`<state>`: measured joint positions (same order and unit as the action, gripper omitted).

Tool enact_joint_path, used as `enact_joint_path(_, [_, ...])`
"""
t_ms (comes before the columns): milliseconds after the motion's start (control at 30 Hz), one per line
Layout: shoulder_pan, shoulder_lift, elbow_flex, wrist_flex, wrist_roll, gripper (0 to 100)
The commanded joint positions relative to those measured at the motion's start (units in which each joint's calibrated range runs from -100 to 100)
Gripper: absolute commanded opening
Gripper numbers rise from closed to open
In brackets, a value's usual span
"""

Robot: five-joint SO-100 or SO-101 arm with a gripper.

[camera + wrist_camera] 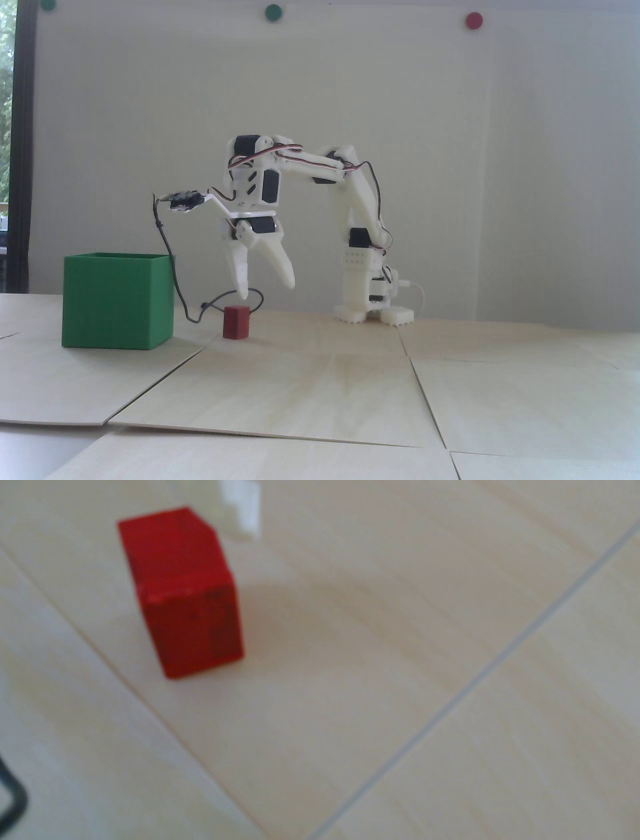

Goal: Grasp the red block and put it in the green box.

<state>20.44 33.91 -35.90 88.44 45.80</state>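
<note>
Red block point(236, 322) stands on the table just right of the green box point(117, 301); your gripper point(266, 292), spread wide and empty, hovers off-centre, so one fingertip could topple it.

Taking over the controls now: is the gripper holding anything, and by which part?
Nothing is held. The gripper hangs open just above the red block, which stands on the table beside the green box.

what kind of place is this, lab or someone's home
Hard to tell; it looks like a makeshift indoor tabletop test setup: pale wood panels laid as a work surface, a plain white wall with coloured dots, and a window at the left.
</note>
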Motion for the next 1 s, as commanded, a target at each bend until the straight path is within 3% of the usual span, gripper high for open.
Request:
enact_joint_path(0, [0.9,-5.0,-4.5,0.3,0.4,46])
enact_joint_path(300, [0.9,-8.6,5.3,3.7,0.4,46])
enact_joint_path(467, [0.5,-11.0,8.5,11.3,0.2,46])
enact_joint_path(800, [0.8,-10.4,8.0,7.9,0.0,46])
enact_joint_path(967, [0.8,-10.9,10.6,11.1,0.0,46])
